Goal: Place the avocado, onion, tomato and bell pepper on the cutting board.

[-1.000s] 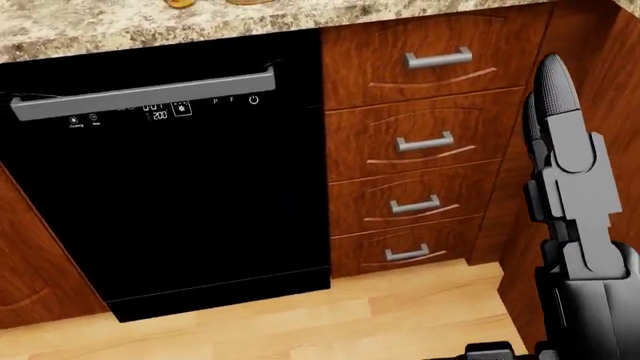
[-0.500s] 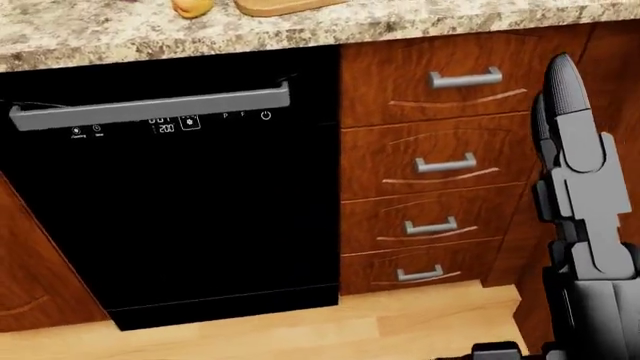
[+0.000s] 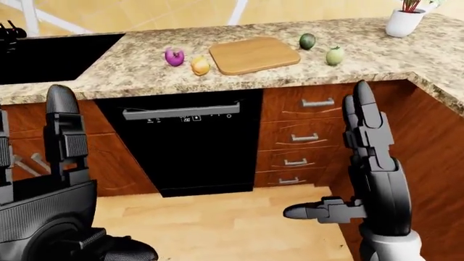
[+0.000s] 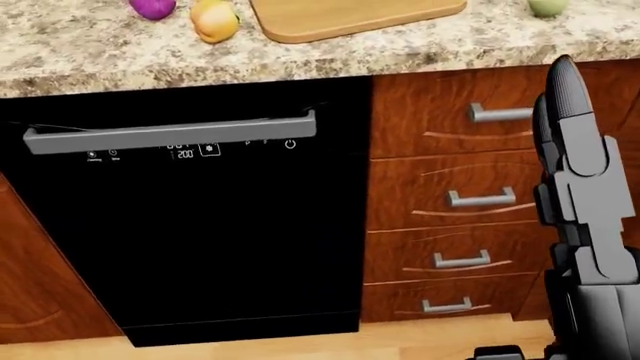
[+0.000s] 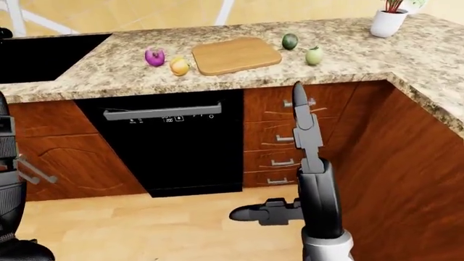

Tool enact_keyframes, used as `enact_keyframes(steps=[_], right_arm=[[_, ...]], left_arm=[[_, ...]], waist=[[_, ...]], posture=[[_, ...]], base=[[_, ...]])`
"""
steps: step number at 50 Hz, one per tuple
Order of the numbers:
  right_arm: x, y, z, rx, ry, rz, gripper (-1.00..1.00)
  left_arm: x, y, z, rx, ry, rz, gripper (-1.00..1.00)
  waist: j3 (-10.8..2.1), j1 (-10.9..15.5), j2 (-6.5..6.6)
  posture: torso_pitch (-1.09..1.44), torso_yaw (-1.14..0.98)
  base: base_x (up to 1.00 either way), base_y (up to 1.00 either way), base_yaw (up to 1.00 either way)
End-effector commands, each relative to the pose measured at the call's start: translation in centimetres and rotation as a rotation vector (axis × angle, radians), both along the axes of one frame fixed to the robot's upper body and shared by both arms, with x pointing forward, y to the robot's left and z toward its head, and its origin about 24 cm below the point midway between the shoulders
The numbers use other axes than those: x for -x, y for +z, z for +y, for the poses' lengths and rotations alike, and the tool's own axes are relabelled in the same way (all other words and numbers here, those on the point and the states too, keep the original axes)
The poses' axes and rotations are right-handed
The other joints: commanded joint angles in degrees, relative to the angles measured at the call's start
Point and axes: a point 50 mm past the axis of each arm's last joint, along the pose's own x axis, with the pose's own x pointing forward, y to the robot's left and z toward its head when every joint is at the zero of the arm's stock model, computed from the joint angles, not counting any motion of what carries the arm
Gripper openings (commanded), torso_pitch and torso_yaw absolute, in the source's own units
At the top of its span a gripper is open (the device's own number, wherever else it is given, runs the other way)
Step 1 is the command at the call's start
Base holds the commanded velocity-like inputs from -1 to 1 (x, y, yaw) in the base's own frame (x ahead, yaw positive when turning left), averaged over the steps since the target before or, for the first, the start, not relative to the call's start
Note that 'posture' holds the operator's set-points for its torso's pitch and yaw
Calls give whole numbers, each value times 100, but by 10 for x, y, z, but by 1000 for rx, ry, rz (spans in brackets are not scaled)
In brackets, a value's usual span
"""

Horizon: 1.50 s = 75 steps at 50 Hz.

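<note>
A wooden cutting board (image 3: 254, 54) lies bare on the granite counter (image 3: 130, 76). Left of it sit a purple onion (image 3: 174, 56) and a yellow-orange vegetable (image 3: 200, 66). Right of it sit a dark green avocado (image 3: 307, 41) and a pale green round fruit (image 3: 333, 55). My left hand (image 3: 43, 136) is open, fingers upright, low at the left. My right hand (image 3: 348, 157) is open and empty, fingers pointing up and thumb out to the left, in front of the drawers. Both hands are below counter height, apart from all the items.
A black dishwasher (image 3: 185, 141) stands under the board, with a stack of wooden drawers (image 3: 304, 136) to its right. A black cooktop (image 3: 50, 57) is set in the counter at the left. A white potted plant (image 3: 406, 19) stands top right, where the counter turns a corner (image 3: 442, 81).
The whole head view has shifted: the dishwasher and drawers slid right and down, and the counter top with board, onion and yellow vegetable has come into view. The right hand keeps its pose.
</note>
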Motion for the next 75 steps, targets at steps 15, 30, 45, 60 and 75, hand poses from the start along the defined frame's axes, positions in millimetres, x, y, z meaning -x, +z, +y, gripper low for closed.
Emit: enact_keyframes(steps=[15,30,45,60,75], right_arm=[[3,8,3,-14,29,-48,100],[1,6,3,-27,40,-32,100],[1,6,4,-19,37,-32,100],[1,5,4,-12,34,-31,100],[2,5,4,-8,35,-35,100]], left_arm=[[3,5,1,-8,4,-36,100],[4,4,-1,-12,-2,-37,100],[4,4,-1,-12,-5,-39,100],[6,3,-1,-15,-7,-43,100],[6,3,-2,-15,-8,-43,100]], waist=[[-181,199,-523],[-198,176,-20],[-88,-6,-414],[-251,7,-251],[-86,67,-502]], posture=[[0,0],[0,0],[0,0],[0,0],[0,0]], base=[[16,0,0],[0,-19,0],[0,-20,0],[1,0,0],[14,0,0]])
